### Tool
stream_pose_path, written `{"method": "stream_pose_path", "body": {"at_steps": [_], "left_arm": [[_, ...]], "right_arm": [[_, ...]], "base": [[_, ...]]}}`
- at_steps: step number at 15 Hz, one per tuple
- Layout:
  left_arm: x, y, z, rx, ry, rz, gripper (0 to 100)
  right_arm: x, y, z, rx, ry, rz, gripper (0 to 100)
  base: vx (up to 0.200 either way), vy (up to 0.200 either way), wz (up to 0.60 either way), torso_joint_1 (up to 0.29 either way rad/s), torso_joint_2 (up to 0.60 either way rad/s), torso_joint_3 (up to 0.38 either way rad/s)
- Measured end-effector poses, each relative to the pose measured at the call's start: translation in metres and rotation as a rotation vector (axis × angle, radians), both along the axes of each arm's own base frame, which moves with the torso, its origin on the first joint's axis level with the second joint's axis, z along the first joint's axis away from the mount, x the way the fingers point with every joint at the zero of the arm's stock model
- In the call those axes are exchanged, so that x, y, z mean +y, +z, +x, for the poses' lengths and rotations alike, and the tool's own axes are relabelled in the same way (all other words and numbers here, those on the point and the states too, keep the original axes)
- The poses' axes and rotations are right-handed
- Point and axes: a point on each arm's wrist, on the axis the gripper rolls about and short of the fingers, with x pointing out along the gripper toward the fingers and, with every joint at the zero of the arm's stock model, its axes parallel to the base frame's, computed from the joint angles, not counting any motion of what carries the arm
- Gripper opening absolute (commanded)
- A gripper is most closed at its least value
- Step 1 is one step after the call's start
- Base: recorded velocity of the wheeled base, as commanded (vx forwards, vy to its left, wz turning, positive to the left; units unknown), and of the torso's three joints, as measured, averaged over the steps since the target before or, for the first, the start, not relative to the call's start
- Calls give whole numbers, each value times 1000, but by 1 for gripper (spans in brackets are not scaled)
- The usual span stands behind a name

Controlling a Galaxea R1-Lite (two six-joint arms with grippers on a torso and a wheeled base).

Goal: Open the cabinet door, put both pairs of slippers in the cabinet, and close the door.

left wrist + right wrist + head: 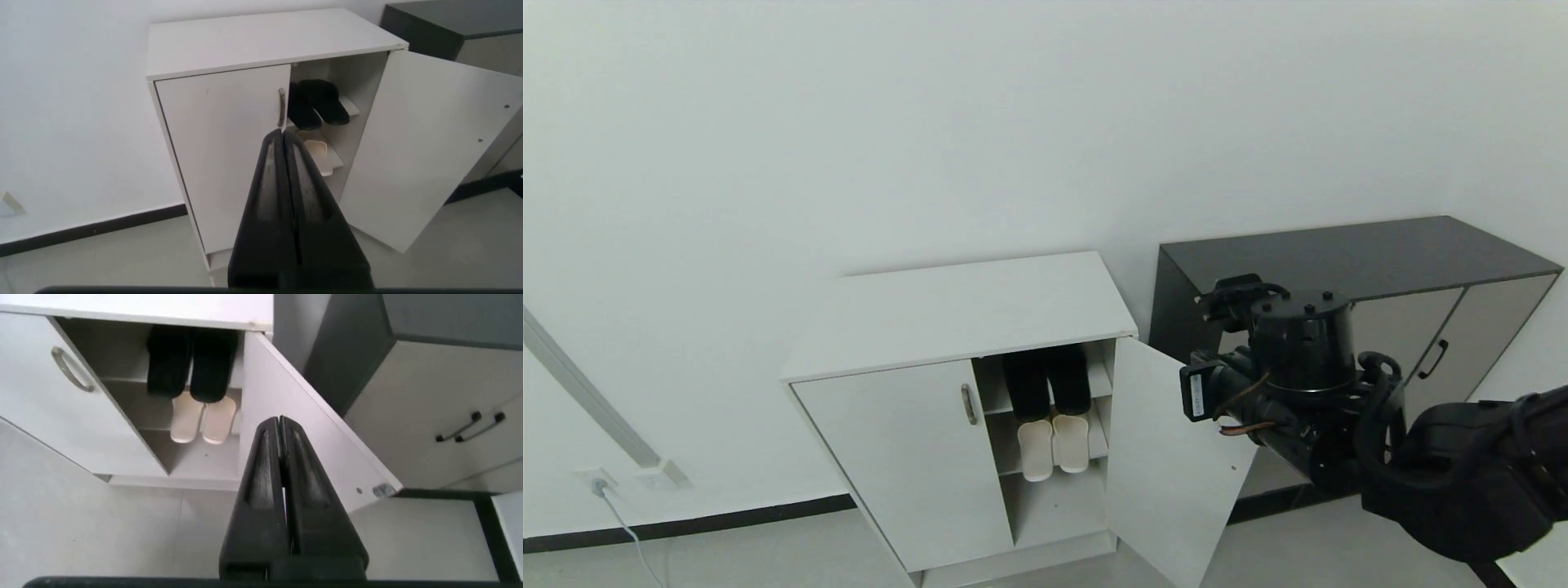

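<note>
Right wrist view is showing the right gripper (280, 425) with its two fingers pressing flat together, so nothing is sitting between them. Just beyond its tips the open door (327, 441) of the white cabinet (956, 314) is standing swung wide; whether the tips are touching the panel I cannot tell. Farther past the gripper, inside the cabinet, the pale slippers (204, 420) are lying side by side on the middle shelf. The black slippers (192, 363) are sitting on the shelf directly above them, a little deeper in. Off to this gripper's outer side a dark cabinet (441, 400) is standing against the wall, its doors closed.

The left gripper (283, 137) is likewise keeping its fingers closed tight and is carrying nothing. It is hanging back from the cabinet, pointing at the closed left door (221, 155), with the metal handle (281, 108) showing just beyond its tips.
</note>
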Motion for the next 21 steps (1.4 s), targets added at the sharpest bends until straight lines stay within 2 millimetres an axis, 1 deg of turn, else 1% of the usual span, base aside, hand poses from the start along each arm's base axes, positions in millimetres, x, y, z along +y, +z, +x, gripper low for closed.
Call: {"method": "stream_pose_path", "body": {"at_steps": [4,7,9,15,21], "left_arm": [[0,0,0,0,0,0,0],[0,0,0,0,0,0,0],[0,0,0,0,0,0,0],[0,0,0,0,0,0,0],[0,0,0,0,0,0,0]], "right_arm": [[-6,-2,33,-8,-54,16,0],[-17,-2,62,-13,-124,24,0],[-21,-4,76,-18,-154,28,0],[-32,-16,106,-4,-159,46,0],[-46,-38,131,31,-194,35,0]], "base": [[0,0,0,0,0,0],[0,0,0,0,0,0],[0,0,0,0,0,0],[0,0,0,0,0,0],[0,0,0,0,0,0]]}}
